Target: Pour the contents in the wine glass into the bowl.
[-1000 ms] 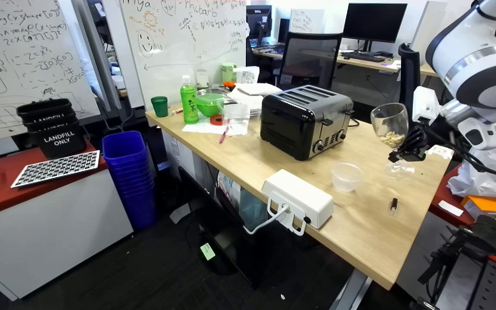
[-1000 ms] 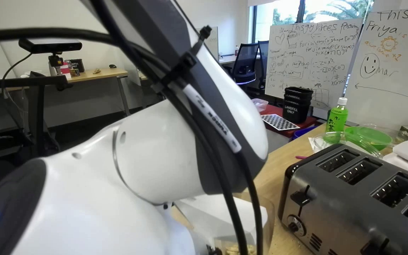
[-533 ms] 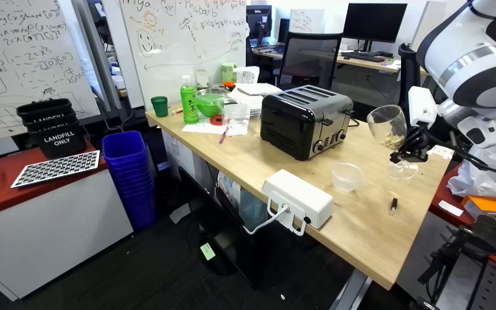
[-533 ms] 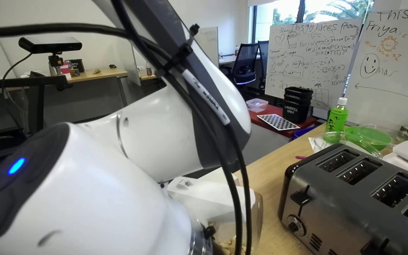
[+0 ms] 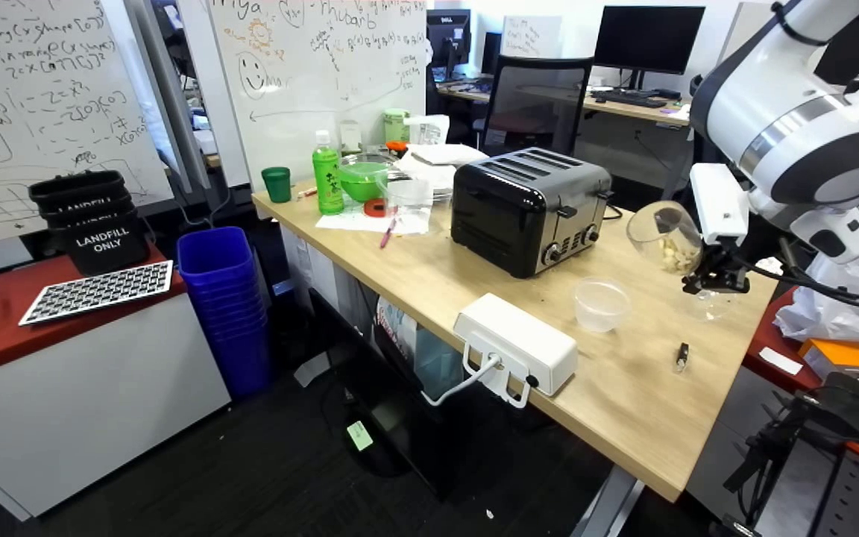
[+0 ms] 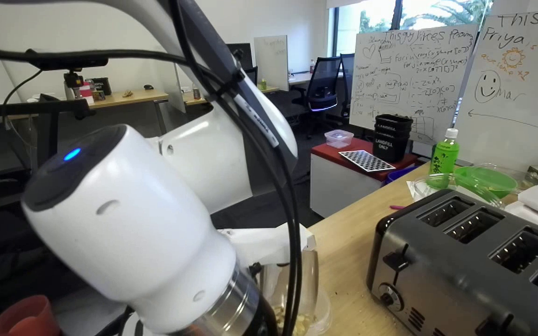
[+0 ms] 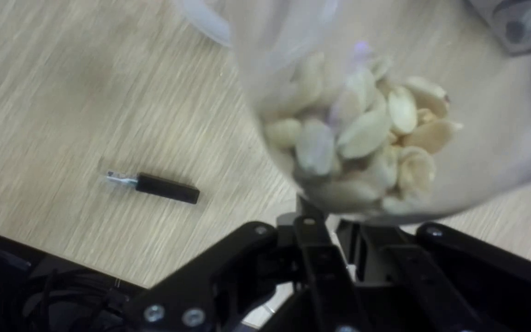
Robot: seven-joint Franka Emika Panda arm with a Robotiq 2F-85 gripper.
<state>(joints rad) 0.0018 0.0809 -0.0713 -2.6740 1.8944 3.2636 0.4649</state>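
The clear wine glass (image 5: 661, 224) hangs tilted above the table, its cup leaning left toward the toaster and bowl side in an exterior view. Peanut-like pieces lie inside the cup and show large in the wrist view (image 7: 367, 133). My gripper (image 5: 696, 280) is shut on the glass just below the cup; the fingers (image 7: 337, 226) hide the stem there. The glass base (image 5: 709, 304) shows faintly beneath. The small translucent bowl (image 5: 601, 307) stands upright on the table, left of and below the glass. Part of its rim shows in the wrist view (image 7: 208, 20).
A black and silver toaster (image 5: 530, 212) stands behind the bowl. A white box (image 5: 515, 343) sits at the table edge beside the bowl. A small black-handled item (image 5: 682, 356) lies in front. A green bottle (image 5: 327, 175) and green bowl (image 5: 362, 181) stand farther left.
The glass has tilted further left, and the pieces have slid toward the cup's lower side. The gripper and arm have rotated with it. The bowl has not moved.
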